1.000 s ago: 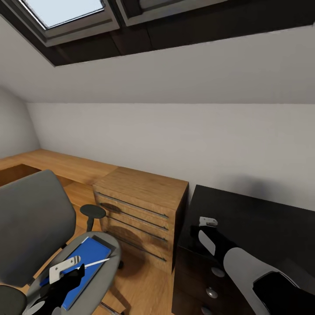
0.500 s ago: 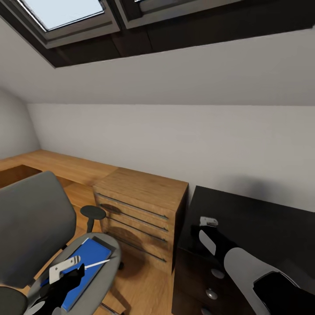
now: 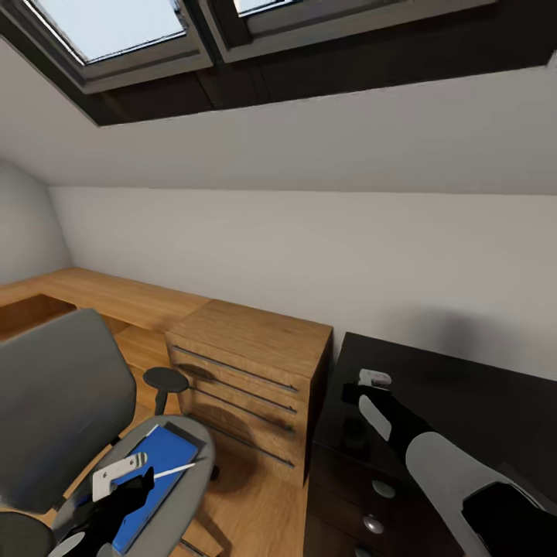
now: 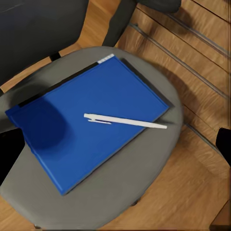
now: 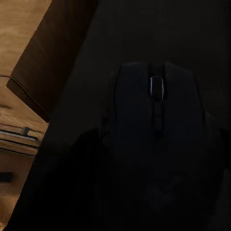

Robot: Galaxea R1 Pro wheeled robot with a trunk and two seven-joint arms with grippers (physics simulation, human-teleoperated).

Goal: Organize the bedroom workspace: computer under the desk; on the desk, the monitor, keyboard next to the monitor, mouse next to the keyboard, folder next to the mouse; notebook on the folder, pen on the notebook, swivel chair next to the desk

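Inspecting the head view, we find the left gripper [image 3: 116,481] hanging just above the folder [image 3: 151,478], which lies flat on the seat of the chair [image 3: 46,402]. We judge this position suits a pick from the seat, since the folder must go to the desk [image 3: 464,402]. From the left wrist camera the folder [image 4: 86,134] sits squarely on the grey cushion with the pen [image 4: 125,120] resting loose across its cover. We cannot tell how the left jaws stand; the fingertips are not clear in any picture.

The right gripper [image 3: 363,398] is over the near corner of the black desk top. Its wrist camera looks straight down on the mouse [image 5: 156,139], which lies on the desk surface close to the desk edge. We judge the arm is either setting the mouse down or poised over it. The picture is too dark to show whether the right jaws are spread or pinching the mouse.

Around these we note a light wooden cabinet [image 3: 247,379] standing between chair and desk, touching or just beside the desk's side. A wooden bench [image 3: 100,298] runs along the wall behind the chair. A skylight [image 3: 108,31] sits in the sloped ceiling.

Obstructions: the cabinet stands in the path from seat to desk, so the folder would need lifting over or around it. The loose pen could roll off if the folder tilts.
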